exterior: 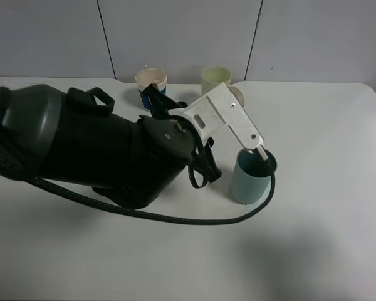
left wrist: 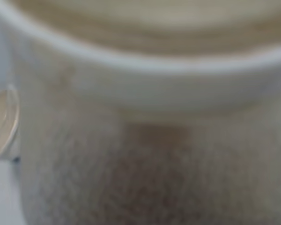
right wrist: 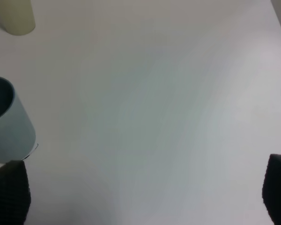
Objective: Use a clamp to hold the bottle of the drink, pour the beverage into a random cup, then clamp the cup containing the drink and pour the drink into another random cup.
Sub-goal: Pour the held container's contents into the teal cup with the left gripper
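Observation:
My left arm's white clamp (exterior: 259,150) reaches from the left over the dull teal-green cup (exterior: 249,182), which stands upright on the table. The clamp's tips sit at the cup's far rim, one finger dipping inside, shut on the wall. I cannot see any beverage in the dark inside of the cup. Only a tan bit of the bottle (exterior: 237,96) peeks out behind the clamp. In the left wrist view the bottle (left wrist: 145,140) fills the frame, blurred, with its wide rim on top. The pale yellow-green tumbler (exterior: 214,78) stands at the back. My right gripper (right wrist: 145,199) is open and empty, off to the side of the teal cup (right wrist: 7,126).
A blue-banded white paper cup (exterior: 151,81) stands at the back, left of the tumbler (right wrist: 14,16); it also shows at the edge of the left wrist view (left wrist: 0,124). A black cable (exterior: 175,218) loops across the white table (exterior: 326,238) in front of the teal cup.

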